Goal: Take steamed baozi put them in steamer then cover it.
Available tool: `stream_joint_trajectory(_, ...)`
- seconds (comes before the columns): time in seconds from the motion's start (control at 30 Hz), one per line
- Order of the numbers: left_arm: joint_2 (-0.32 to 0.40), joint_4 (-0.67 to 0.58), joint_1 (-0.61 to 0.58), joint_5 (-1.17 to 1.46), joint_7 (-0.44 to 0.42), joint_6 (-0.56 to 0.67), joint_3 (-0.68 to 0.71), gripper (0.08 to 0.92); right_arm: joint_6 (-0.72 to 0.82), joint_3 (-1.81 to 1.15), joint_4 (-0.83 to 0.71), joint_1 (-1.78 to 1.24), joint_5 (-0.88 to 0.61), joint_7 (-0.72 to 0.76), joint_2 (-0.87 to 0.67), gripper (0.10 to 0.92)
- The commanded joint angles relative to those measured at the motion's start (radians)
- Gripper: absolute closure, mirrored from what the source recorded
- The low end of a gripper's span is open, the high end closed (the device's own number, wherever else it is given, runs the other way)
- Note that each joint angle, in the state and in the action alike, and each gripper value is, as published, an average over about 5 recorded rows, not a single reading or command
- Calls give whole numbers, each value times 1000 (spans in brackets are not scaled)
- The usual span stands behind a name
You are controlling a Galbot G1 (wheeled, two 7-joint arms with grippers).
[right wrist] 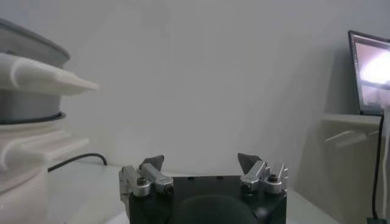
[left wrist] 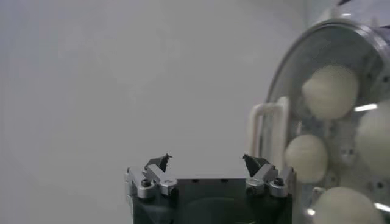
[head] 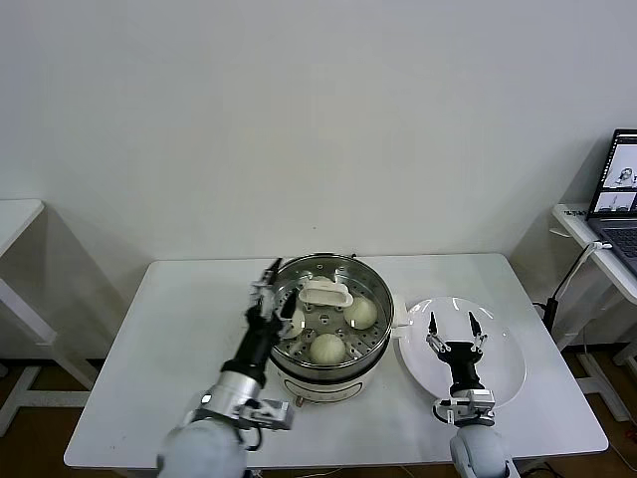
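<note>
Nearest, over the white plate (head: 503,373) on the counter (head: 169,329): right gripper (head: 454,333), jaws apart, holding nothing. Just left of the steamer (head: 299,383): left gripper (head: 272,291), jaws apart, empty. Farther back, atop the steamer: glass cover (head: 325,292), cream handle up. Beneath the glass, on the perforated tray: four steamed baozi (head: 326,348).

Baozi (head: 326,348) in steamer (head: 333,373), cover (head: 324,295) on top; plate (head: 503,373) just right

Off-white baozi (head: 326,348), shiny steel steamer (head: 328,381)
</note>
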State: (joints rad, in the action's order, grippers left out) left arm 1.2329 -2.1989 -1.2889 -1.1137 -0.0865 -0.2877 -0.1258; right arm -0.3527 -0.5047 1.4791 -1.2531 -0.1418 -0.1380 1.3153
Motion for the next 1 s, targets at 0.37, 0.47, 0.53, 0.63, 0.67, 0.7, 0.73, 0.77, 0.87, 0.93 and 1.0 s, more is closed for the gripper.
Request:
stream_joint_trajectory(0.37, 14, 335, -121, 1084, 149, 570, -514, 177, 93, 26, 70, -39, -104, -17, 3, 203)
stream_joint_trajectory(0.47, 17, 341, -128, 1084, 149, 585, -513, 177, 91, 26, 67, -44, -97, -17, 11, 203)
stream_joint_trajectory(0.53, 22, 340, -132, 1084, 148, 589, -514, 177, 95, 23, 67, -46, -97, -17, 12, 203)
stream_joint_trajectory(0.63, 27, 338, -137, 1083, 147, 591, -512, 177, 104, 14, 72, -47, -99, -13, 13, 203)
stream_joint_trajectory(0.67, 27, 337, -139, 1082, 146, 592, -511, 177, 106, 11, 74, -48, -100, -11, 13, 203)
stream_joint_trajectory(0.7, 28, 336, -141, 1082, 146, 592, -511, 177, 104, 8, 75, -49, -101, -9, 13, 203)
stream_joint_trajectory(0.73, 29, 335, -142, 1082, 145, 593, -510, 177, 102, 6, 75, -50, -102, -7, 12, 203)
stream_joint_trajectory(0.77, 31, 334, -144, 1081, 144, 593, -510, 177, 101, 4, 76, -52, -103, -4, 11, 203)
stream_joint_trajectory(0.87, 35, 330, -151, 1080, 143, 595, -511, 177, 98, 1, 76, -54, -103, 1, 9, 203)
stream_joint_trajectory(0.93, 37, 327, -155, 1080, 142, 596, -512, 177, 98, 1, 77, -55, -103, 3, 9, 203)
stream_joint_trajectory(1.0, 38, 327, -159, 1080, 140, 597, -512, 177, 100, 2, 79, -57, -103, 4, 9, 203)
